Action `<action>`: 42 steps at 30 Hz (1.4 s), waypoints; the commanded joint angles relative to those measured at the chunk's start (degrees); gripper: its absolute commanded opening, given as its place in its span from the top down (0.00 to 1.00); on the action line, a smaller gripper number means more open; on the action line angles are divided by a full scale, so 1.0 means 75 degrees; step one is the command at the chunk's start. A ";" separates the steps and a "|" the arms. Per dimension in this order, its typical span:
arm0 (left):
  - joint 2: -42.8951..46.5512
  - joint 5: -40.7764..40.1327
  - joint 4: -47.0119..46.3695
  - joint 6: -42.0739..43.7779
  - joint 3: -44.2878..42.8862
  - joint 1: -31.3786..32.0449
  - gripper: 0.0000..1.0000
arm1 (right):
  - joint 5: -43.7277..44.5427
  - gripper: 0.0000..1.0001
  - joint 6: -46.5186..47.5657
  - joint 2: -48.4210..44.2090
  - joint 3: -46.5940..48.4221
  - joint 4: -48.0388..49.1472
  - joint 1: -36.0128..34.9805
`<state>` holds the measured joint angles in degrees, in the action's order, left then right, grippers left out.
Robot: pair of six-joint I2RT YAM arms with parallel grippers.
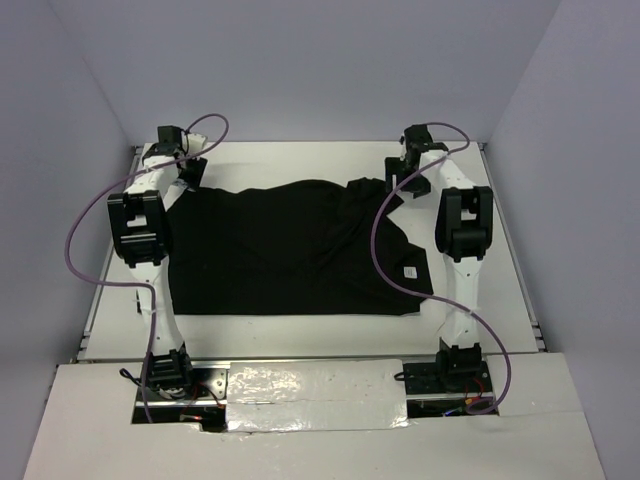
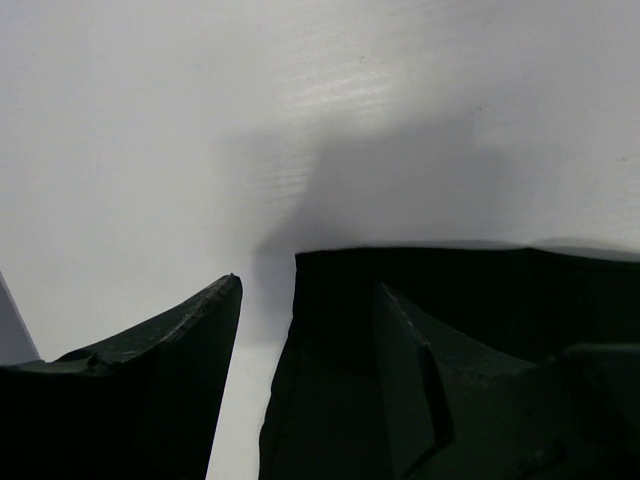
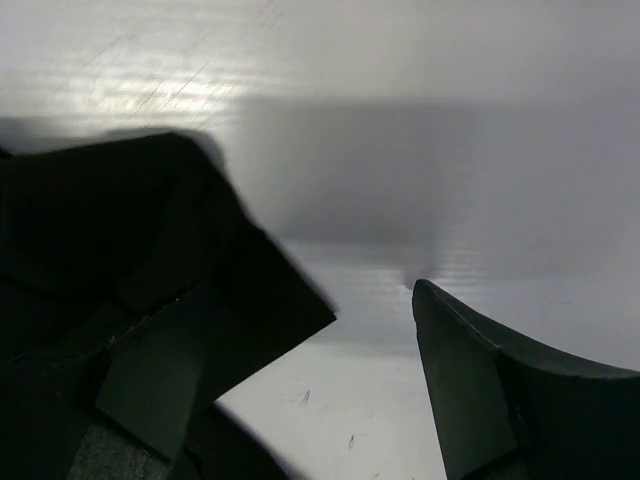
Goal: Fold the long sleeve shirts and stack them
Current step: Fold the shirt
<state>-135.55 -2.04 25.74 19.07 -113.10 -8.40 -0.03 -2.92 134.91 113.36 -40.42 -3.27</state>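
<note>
White table, black shirt spread flat mid-table (white tag near its right side). At its far corners my left fingers and right fingers are both spread, pinching nothing.

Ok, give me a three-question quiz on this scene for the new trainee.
1. True or false: the black shirt is lifted clear of the table.
2. The shirt's white tag lies on which arm's side? A) left B) right
3. Fill in: the left gripper and right gripper, both at the shirt's far edge, have their jaws ____.
Key: 1 false; 2 B; 3 open.
</note>
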 commanded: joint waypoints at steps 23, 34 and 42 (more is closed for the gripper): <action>0.2252 0.0413 0.1537 0.0117 0.0091 0.0686 0.33 | -0.1307 1.00 0.0061 -0.1357 -0.0746 -0.0389 -0.0232; 0.3634 0.0553 0.2298 0.0902 0.0816 0.2514 0.33 | -0.1835 1.00 -0.0489 -0.4018 -0.1813 -0.0129 -0.0688; 0.5204 0.1747 0.3470 0.2025 0.1275 0.3874 0.32 | -0.2619 1.00 -0.1344 -0.6056 -0.3464 0.0361 -0.1135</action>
<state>-102.41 5.98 46.44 29.45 -103.68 20.73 -15.99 -9.37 93.82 91.31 -40.29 -11.09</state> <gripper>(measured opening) 0.676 0.018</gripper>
